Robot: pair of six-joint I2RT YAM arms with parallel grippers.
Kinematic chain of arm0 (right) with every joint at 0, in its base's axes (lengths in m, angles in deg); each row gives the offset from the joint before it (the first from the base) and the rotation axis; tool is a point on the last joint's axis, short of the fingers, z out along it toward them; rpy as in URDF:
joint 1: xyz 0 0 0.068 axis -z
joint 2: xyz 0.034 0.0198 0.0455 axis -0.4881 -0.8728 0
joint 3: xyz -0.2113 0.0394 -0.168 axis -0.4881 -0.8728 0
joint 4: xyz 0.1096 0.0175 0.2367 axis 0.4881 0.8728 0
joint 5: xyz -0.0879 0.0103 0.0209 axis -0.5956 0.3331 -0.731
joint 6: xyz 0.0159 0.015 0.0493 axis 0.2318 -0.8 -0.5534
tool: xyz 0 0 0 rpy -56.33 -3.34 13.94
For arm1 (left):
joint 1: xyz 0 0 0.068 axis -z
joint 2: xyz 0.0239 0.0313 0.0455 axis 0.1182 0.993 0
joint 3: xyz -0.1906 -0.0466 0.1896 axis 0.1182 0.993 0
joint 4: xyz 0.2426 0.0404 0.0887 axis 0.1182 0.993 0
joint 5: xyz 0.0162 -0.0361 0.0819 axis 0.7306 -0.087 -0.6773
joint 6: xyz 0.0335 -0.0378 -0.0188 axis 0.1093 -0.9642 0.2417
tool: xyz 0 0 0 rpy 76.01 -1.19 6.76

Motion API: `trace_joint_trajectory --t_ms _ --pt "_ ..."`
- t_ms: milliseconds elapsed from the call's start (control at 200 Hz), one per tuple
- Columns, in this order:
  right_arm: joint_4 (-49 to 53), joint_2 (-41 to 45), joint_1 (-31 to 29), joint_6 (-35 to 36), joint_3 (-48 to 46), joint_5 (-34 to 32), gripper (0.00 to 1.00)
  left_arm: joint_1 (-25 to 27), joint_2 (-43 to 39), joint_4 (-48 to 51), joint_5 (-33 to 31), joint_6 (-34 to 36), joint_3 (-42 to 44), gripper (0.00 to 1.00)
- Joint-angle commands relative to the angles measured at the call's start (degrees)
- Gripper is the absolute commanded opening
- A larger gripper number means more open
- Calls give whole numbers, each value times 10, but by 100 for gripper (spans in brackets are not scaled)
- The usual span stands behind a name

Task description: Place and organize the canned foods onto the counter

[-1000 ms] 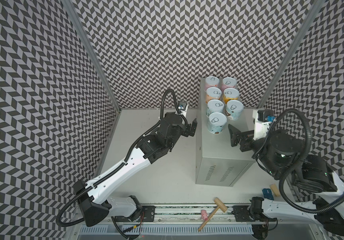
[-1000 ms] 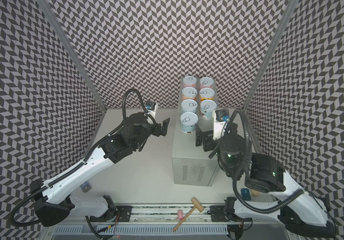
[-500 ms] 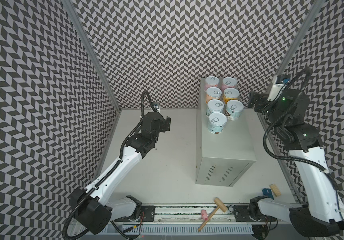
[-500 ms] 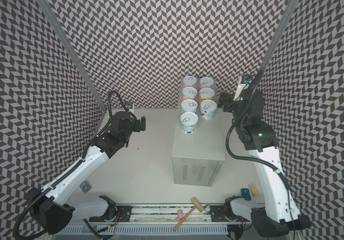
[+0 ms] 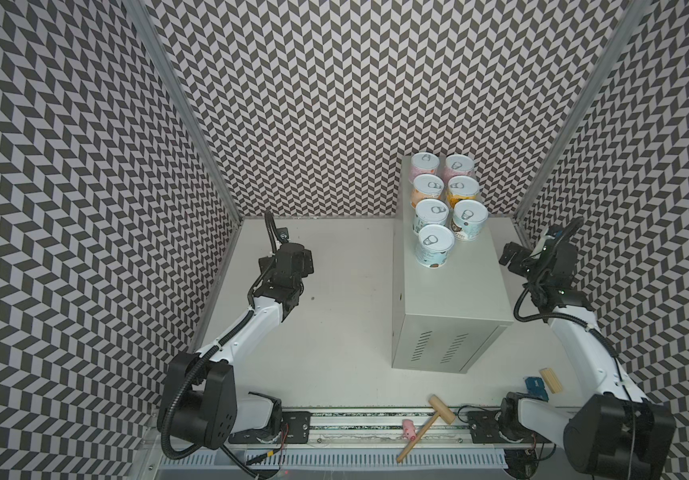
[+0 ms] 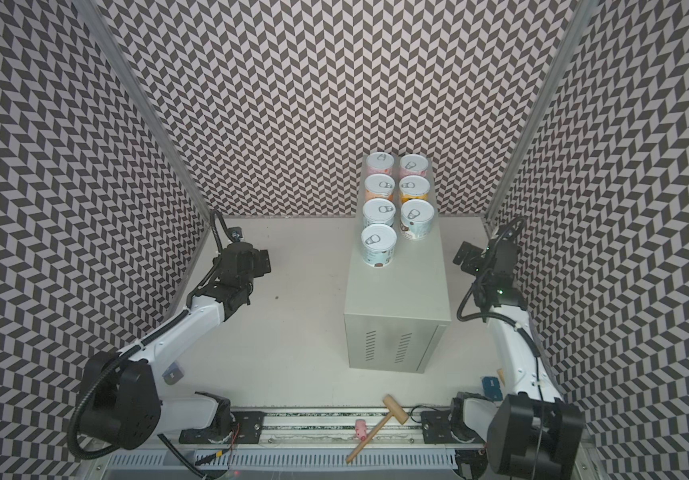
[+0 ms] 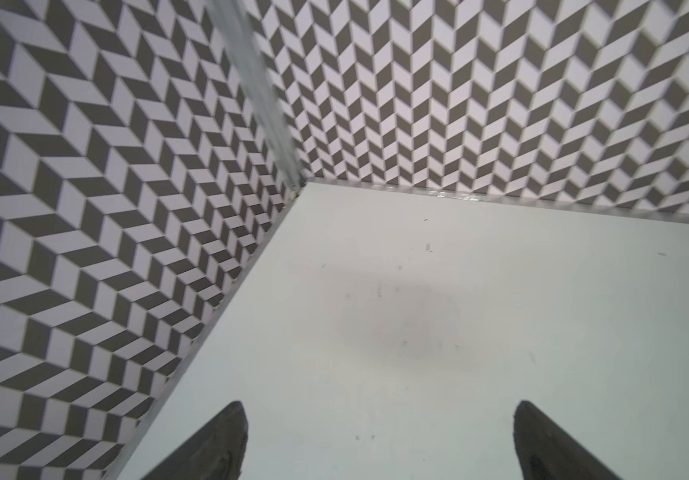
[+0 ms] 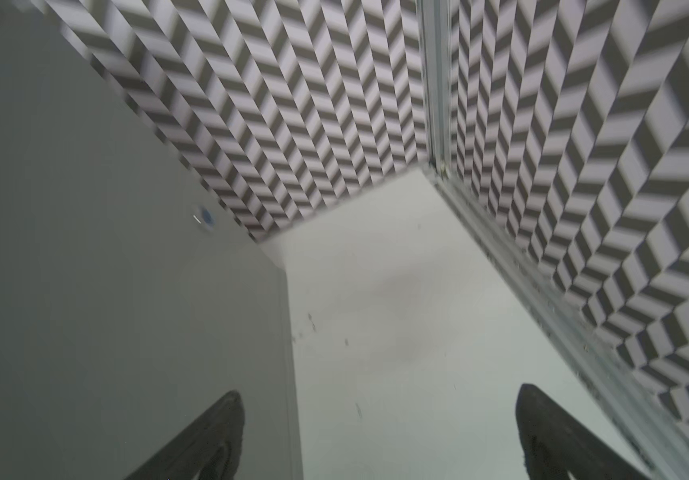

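Seven canned foods stand upright in two rows on the back half of the light-grey counter point(image 5: 455, 291) point(image 6: 397, 291). The nearest can point(image 5: 435, 245) point(image 6: 379, 247) has a pale blue-white label; pink and orange ones stand behind it. My left gripper point(image 5: 288, 259) point(image 6: 247, 261) hangs open over the white floor near the left wall, well clear of the counter. It holds nothing in the left wrist view point(image 7: 379, 407). My right gripper point(image 5: 513, 258) point(image 6: 466, 258) is open and empty beside the counter's right side, seen as a grey wall point(image 8: 106, 270) next to the gripper point(image 8: 378, 392).
A wooden mallet point(image 5: 430, 419) and a small pink piece point(image 5: 408, 430) lie on the front rail. A wooden block point(image 5: 550, 380) and a blue item point(image 5: 536, 384) sit by the right arm's base. Patterned walls close in the left, back and right.
Both grippers have drawn back from the front can on the counter, the left toward the left wall and the right toward the right wall, and both sit lower. The cans have not moved.
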Motion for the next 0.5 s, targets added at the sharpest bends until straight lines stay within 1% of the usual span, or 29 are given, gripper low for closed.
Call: trace_joint_trajectory --t_ms 0,65,200,260,315,406,496 --pt "-191 -41 2 -18 -50 2 99 -20 18 -74 -106 -42 33 100" --pt "-204 -90 -2 -10 -47 7 99 -41 12 -130 -97 -42 68 100" --pt "-258 -180 -6 6 -56 -31 99 -75 -25 -281 -5 1 169 100" --pt "-305 -204 -6 7 -74 -32 99 -79 -25 -327 6 13 202 100" --pt "-346 -220 -7 7 -88 -29 99 -80 -15 -340 19 23 213 100" --pt "-432 -237 -12 12 -124 -24 99 -83 19 -358 18 25 217 100" --pt "-423 -245 -15 13 -112 -5 99 -85 50 -423 49 11 232 100"
